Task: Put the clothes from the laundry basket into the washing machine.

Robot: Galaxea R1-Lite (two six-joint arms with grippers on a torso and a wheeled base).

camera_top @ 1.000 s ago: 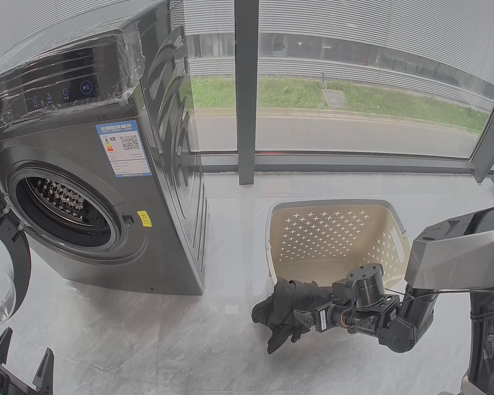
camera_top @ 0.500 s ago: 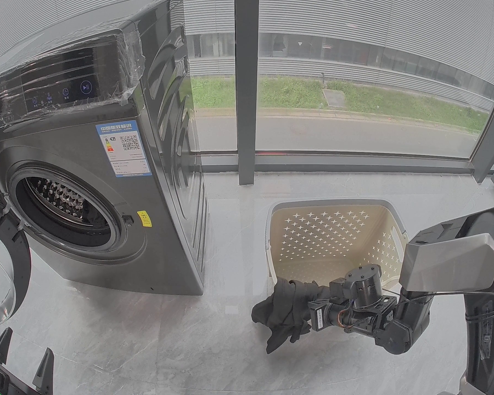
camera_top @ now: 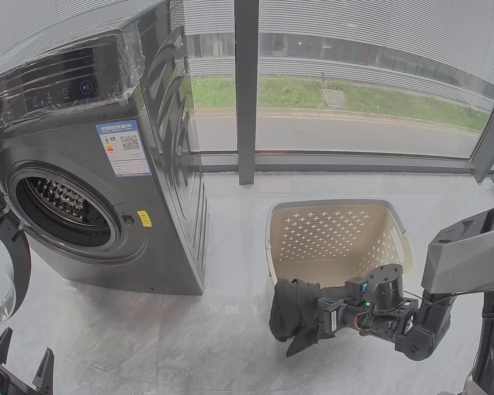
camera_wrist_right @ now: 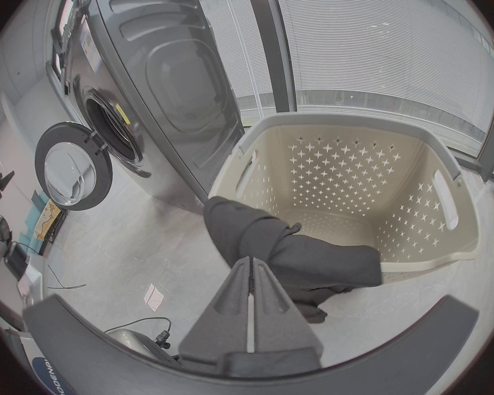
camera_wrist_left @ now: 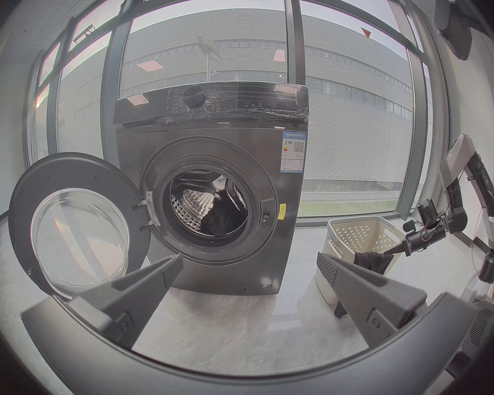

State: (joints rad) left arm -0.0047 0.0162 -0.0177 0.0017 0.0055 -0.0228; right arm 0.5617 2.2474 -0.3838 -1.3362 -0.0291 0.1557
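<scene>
left gripper (camera_top: 20, 361) sits low at the near left, above the pale tiled floor (camera_top: 164, 346). its fingers (camera_wrist_left: 127, 297) are spread wide with nothing between them; they face the washing machine.

right gripper (camera_top: 319, 318) is at the near right, just in front of the laundry basket (camera_top: 335, 205). in the right wrist view its fingers (camera_wrist_right: 251, 281) are pressed together, leaving only a thin slit, and pinch the dark garment (camera_top: 294, 315) at its edge. the garment hangs bunched from the grip at the basket's near left corner, part across the near rim and part drooping outside towards the floor. contact with the floor cannot be determined.

laundry basket: cream plastic, star-shaped perforations, upright on the floor to the right of the machine and apart from it.

washing machine (camera_top: 164, 193): grey front-loader, control panel wrapped in clear film. round door (camera_top: 5, 259) is swung fully open to the left. the drum (camera_top: 66, 204) is exposed; the left wrist view shows a dark mass (camera_wrist_left: 219, 221) lying inside.

large window (camera_top: 368, 83) stands behind both.
</scene>
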